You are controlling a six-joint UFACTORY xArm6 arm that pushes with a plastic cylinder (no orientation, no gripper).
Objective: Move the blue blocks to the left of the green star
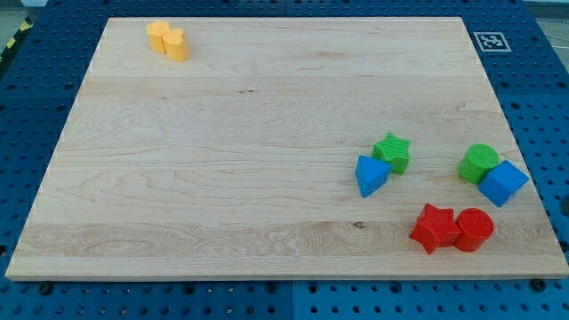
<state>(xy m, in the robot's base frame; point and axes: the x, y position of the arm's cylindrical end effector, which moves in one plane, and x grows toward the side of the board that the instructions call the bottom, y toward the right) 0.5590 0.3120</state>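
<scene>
Pale wood fills the frame: a board (267, 160) lying on a blue pegboard bench (36, 107), with a printed marker tag (492, 41) at its 1 o'clock corner. Only a sliver of our rod's tip is in view, at the right edge of the frame, to the right of the blue cube, and there are no fingers to report on: nothing is being held or pushed that we can see.

The green star (393, 152) sits toward 4 o'clock on the board. The blue triangle (371, 174) touches it at the star's 7 o'clock, so it is already left of the star, though low and tight against it. We judge that half of the job close to done.

The blue cube (503, 183) is the one left. It lies well to the star's 3 o'clock, near the board's right edge, pressed against a green cylinder (479, 163) at the cube's 11 o'clock. That neighbour blocks a straight run toward 9 o'clock.

A red star (434, 228) and a red cylinder (474, 228) sit touching at 5 o'clock on the board, just below the likely path. We reckon the cube must thread between the green cylinder and the reds, then pass under the green star, and a careless shove could drag either along.

Two yellow blocks (168, 40), touching, sit far off at 11 o'clock and play no part.
</scene>
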